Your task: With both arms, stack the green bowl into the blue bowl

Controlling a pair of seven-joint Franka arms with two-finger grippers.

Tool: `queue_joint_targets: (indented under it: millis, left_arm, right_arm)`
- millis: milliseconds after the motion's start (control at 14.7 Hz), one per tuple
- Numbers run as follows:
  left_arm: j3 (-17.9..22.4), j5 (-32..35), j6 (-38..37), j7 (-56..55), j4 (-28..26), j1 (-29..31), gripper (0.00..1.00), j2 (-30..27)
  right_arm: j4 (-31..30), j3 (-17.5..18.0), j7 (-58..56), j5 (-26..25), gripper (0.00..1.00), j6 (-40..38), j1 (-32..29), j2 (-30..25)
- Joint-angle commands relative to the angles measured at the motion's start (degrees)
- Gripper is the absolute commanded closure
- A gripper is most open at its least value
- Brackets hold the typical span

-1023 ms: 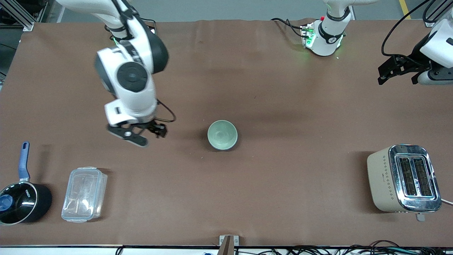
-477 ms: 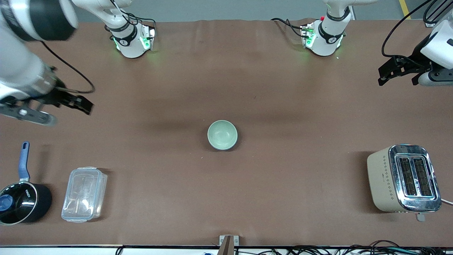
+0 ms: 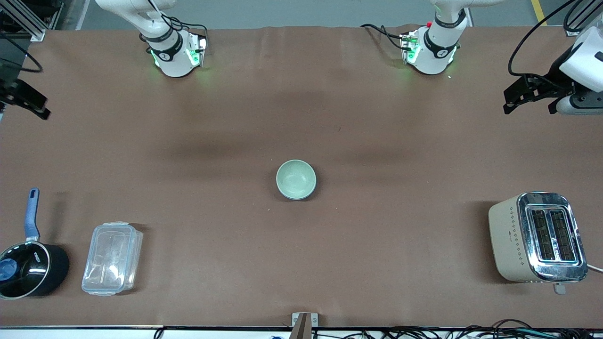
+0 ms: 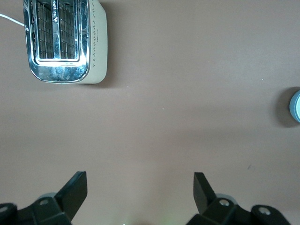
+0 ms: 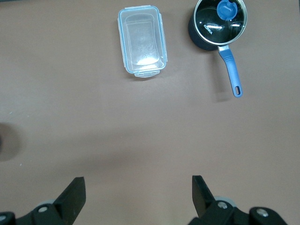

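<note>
The green bowl (image 3: 296, 178) stands upright at mid-table. A thin blue wall (image 3: 301, 196) shows under its rim on the side nearer the camera, so it appears nested in the blue bowl. A pale blue bowl edge (image 4: 296, 106) shows at the border of the left wrist view. My right gripper (image 3: 33, 103) hangs open and empty over the right arm's end of the table, well away from the bowls; the right wrist view (image 5: 138, 185) shows only bare mat between its fingers. My left gripper (image 3: 527, 96) waits open and empty over the left arm's end, its fingers also wide apart in the left wrist view (image 4: 140, 183).
A cream and chrome toaster (image 3: 537, 238) stands near the left arm's end, also in the left wrist view (image 4: 63, 40). A black saucepan with a blue handle (image 3: 28, 268) and a clear lidded container (image 3: 112, 258) sit near the right arm's end; both show in the right wrist view (image 5: 219, 23) (image 5: 142, 41).
My right arm has swung away from beside the bowls to the right arm's end of the table. The bowls and the left arm have not moved.
</note>
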Motion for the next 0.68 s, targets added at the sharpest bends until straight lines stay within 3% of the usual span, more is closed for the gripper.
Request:
queue_joint_targets:
  millis: [0, 341, 614]
  left_arm:
    - [0.1, 0.3, -0.4, 1.3, 1.5, -0.1, 0.0, 0.6]
    - [0.1, 0.4, -0.5, 1.3, 1.4, -0.4, 0.0, 1.0]
    - [-0.1, 1.2, -0.5, 1.2, 1.5, -0.5, 0.0, 1.1]
  right_arm:
    - [1.0, -1.8, -2.2, 2.0, 0.0, -0.4, 1.2, 0.5]
    - [1.0, -1.5, -2.3, 2.1, 0.0, -0.2, 0.8, 0.7]
    - [1.0, 0.9, -2.3, 2.2, 0.0, -0.2, -1.5, 0.8]
